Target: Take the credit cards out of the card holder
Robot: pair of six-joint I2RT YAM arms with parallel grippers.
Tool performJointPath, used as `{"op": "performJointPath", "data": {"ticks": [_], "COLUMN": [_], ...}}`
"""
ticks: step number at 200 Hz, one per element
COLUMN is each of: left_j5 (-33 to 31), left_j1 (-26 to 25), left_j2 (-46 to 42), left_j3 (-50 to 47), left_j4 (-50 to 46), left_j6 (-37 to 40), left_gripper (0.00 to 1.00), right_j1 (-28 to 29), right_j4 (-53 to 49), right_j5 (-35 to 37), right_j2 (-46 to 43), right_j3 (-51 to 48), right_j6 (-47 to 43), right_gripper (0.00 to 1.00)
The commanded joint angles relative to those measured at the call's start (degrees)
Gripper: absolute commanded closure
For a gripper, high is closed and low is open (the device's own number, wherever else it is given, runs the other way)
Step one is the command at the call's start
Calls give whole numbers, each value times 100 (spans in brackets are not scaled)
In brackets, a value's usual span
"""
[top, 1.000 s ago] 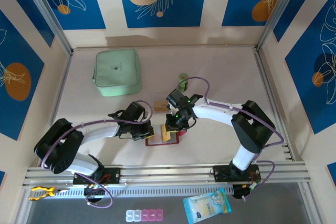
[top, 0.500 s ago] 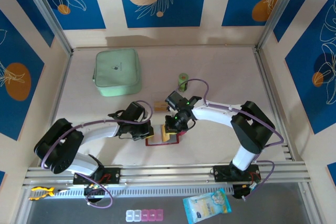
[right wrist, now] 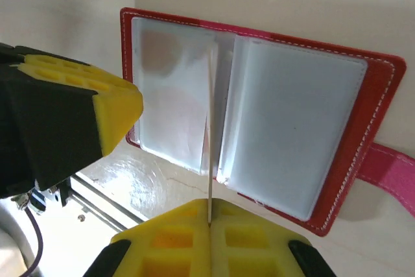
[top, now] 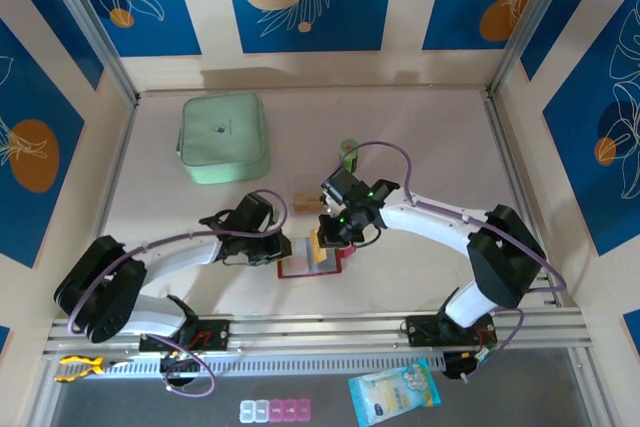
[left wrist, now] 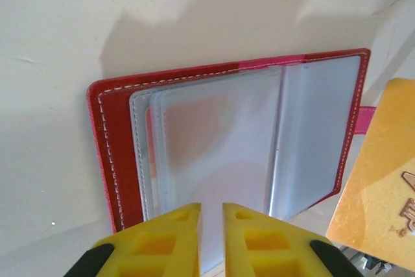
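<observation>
The credit card, orange-tan, is pinched flat between the pressed-together fingers of the right gripper. From that wrist it shows edge-on as a thin pale line standing over the fold of the card holder, clear of the pockets. Whether its far edge touches the pages I cannot tell.

The left gripper sits at one end of the holder with its yellow fingers parted by a narrow gap. The lip of a clear sleeve lies in that gap, and whether the pads press on it cannot be told.

The card holder lies open and flat, red cover down, with greyish see-through sleeves spread across both halves. A faint reddish patch shows through the sleeves on one side, but what it belongs to is unclear. A pink snap tab sticks out past one cover edge onto the worktop.

From above, the holder lies about midway between the worktop's left and right edges, nearer the near edge than the far one. The left gripper is at its left end and the right gripper is over its far side.

Near it, toward the far edge, lies a small tan rectangle, apart from the holder. Farther on is a small green object, beside the right arm's cable. A mint-green zip case sits toward the far left corner, well apart from everything else.
</observation>
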Motion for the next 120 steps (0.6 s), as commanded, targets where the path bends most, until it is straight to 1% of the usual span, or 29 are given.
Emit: {"op": "performJointPath", "data": {"ticks": [1,20,35,50,59,83,120], "left_j5": [-158,-273,-333,-339,-346,-382,-422], "left_j1": [2,54,102,164,196,255,378], "left_j2": [-257,-469,-641,-782,-857,-1084,-1416], "left_j3": [72,1,-104,-202,-234,-305,-450], "left_j4": [-179,-265,-273,-295,-332,-480,-628], "left_j6": [107,108,84,68,63,81,81], "left_gripper": [83,82,82,81,80,79,78], "right_j1": [-79,-118,-248,-380,-411,-436,-444], "right_j4": [-491,-792,-968,-1172,-1328,-1574,-2000], "right_j5": [-15,67,-171,-247,-103,614,1156], "right_j2": [-51,83,240,405,500,695,1020], "right_j3": [256,519,731,921,1054,1448,2085], "right_j6": [-1130,-2143,-2986,-3800,-4280,-5365,-7033], "right_gripper": [94,96,96,97,97,97,100]}}
